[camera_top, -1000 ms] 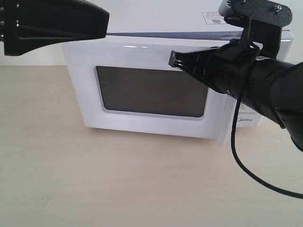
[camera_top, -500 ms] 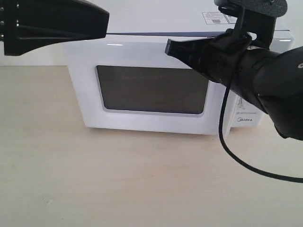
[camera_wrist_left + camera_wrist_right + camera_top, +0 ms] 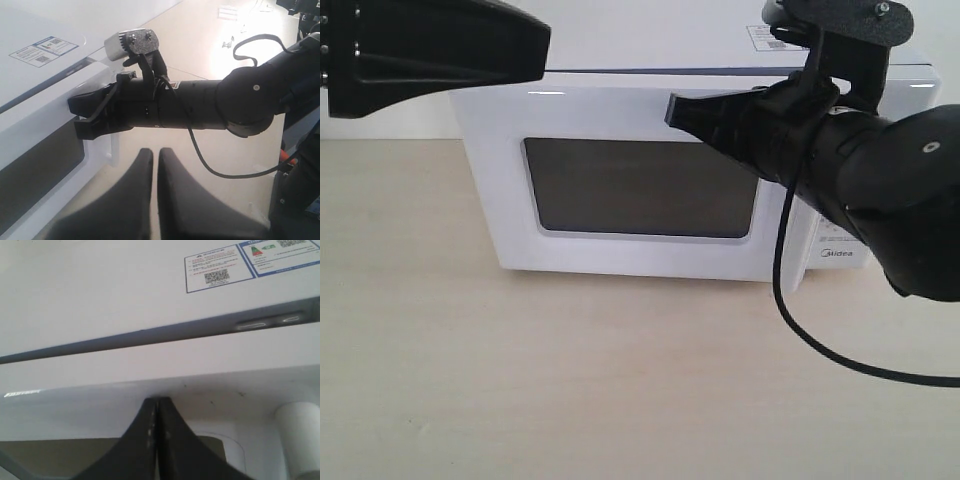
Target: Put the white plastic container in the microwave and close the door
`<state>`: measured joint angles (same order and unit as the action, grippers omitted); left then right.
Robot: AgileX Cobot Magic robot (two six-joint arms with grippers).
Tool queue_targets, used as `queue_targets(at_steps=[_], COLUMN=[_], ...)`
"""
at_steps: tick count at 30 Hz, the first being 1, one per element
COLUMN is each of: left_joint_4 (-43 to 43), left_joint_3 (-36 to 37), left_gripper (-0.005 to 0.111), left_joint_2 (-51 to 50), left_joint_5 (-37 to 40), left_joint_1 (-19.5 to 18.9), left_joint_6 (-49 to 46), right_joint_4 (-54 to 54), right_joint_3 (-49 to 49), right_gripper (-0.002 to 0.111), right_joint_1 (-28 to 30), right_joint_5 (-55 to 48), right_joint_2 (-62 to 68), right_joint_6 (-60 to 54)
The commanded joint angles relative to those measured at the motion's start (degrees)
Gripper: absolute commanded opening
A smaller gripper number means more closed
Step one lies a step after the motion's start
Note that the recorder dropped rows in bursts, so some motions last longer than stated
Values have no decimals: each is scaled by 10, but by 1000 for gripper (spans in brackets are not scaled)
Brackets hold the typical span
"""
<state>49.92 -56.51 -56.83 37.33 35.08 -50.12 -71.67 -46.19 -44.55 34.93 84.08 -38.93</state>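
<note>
Door [image 3: 630, 185] swung nearly flush since second ago; right end effector [image 3: 672, 108], fingers together, at its 1 o'clock edge. Push square until latched.

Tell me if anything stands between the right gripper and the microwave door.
Nothing visible does. The shut right gripper appears to rest its tips directly against the door, on the white frame above the dark window and near the handle.

A pale light-wood tabletop [image 3: 570, 380] with faint grain was seen, evenly lit. A plain white wall [image 3: 420, 125] was set behind it, and strong glare was thrown on a beige floor [image 3: 210, 45] farther off.
</note>
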Motion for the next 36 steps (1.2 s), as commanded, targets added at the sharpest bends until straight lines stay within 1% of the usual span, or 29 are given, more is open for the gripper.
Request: queue_targets(at_steps=[1, 12, 20, 24, 26, 29, 36], left_joint_4=[2, 2, 2, 2, 2, 2, 2], left_joint_3=[-1, -1, -1, -1, -1, -1, -1], left_gripper=[4, 4, 4, 4, 4, 4, 4], left_joint_2=[3, 3, 3, 3, 3, 3, 3], left_joint_5=[1, 1, 1, 1, 1, 1, 1], left_joint_1=[3, 3, 3, 3, 3, 3, 3], left_joint_6=[4, 4, 4, 4, 4, 4, 4], right_joint_4=[-1, -1, -16, -24, -27, -61, -62], right_joint_3=[-8, -9, -38, -42, -42, -42, -42], right_gripper=[0, 0, 0, 0, 0, 0, 0], right_joint_1=[0, 0, 0, 0, 0, 0, 1], right_joint_5=[18, 44, 35, 36, 36, 34, 47], right_joint_2=[0, 0, 20, 20, 23, 31, 34], right_joint_6=[-13, -20, -62, -63, -78, -112, -182])
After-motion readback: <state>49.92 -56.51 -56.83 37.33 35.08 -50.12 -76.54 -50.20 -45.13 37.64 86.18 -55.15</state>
